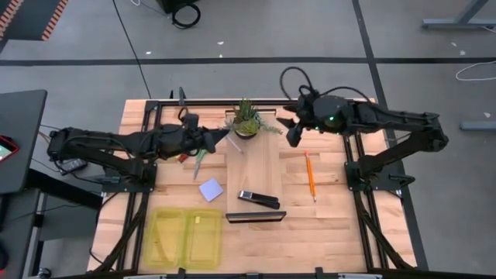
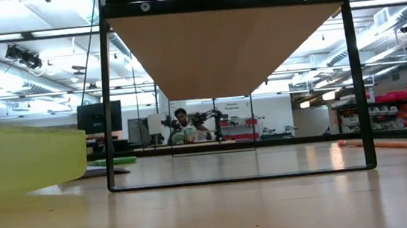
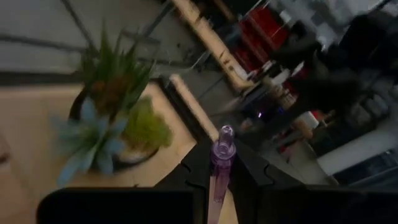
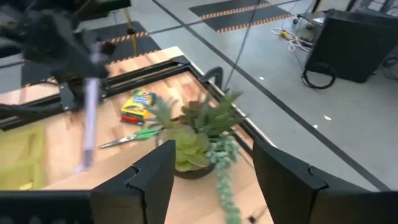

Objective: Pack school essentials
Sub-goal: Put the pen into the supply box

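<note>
The left tool (image 1: 225, 136) hangs above the worktop (image 1: 333, 225) just beside the small potted plant (image 1: 246, 120), its fingers (image 3: 194, 167) pressed together on the thin purple pen (image 3: 220, 163), which stands up between them with its rounded cap end poking out; seen from the right wrist, the pen hangs down from that tool as a pale streak. The right tool (image 1: 293, 136) is on the other side of the plant, also raised, with its two fingers (image 4: 152, 180) spread wide and nothing between them. The green-handled scissors (image 4: 132, 136) lie on the wood near the plant, under the left arm, and the yellow-and-green crayon box (image 4: 138, 104) lies just beyond them, farther from the plant. The pale blue square note pad (image 1: 211, 189) lies well apart from the plant, toward the front of the worktop, near the black stapler (image 1: 258, 199). One orange pencil (image 1: 310, 176) lies below the right tool, to the side of the stapler away from the pad. A yellow tray (image 1: 186, 239) sits at the front edge, farthest from the plant, just past the note pad.
</note>
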{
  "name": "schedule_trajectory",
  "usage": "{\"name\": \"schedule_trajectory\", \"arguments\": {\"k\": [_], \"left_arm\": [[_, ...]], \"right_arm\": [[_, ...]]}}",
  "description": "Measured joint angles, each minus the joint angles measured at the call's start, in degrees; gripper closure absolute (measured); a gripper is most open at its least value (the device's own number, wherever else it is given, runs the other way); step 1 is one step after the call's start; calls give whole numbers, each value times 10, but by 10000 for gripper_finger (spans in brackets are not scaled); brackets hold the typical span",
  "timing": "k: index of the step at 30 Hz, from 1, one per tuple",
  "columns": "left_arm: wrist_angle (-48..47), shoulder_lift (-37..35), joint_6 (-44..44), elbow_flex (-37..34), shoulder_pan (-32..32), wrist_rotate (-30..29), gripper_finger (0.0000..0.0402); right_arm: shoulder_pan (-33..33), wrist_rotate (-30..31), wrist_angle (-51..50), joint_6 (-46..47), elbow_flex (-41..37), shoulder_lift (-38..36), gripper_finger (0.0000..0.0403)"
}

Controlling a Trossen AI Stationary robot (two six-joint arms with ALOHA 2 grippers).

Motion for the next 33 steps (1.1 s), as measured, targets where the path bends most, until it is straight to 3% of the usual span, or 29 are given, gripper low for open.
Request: {"name": "schedule_trajectory", "arguments": {"k": [11,16,23,33], "left_arm": [[-137,-60,-72,0,-54,4,360],[-205,-74,-120,1,-72,41,359],[-314,-60,-214,0,-118,115,359],[-351,-5,-356,1,-210,132,359]], "right_arm": [[-14,0,-23,0,0,-42,183],[-14,0,-26,3,0,-42,183],[-14,0,-25,3,0,-42,183],[-14,0,-46,18,0,-42,183]]}}
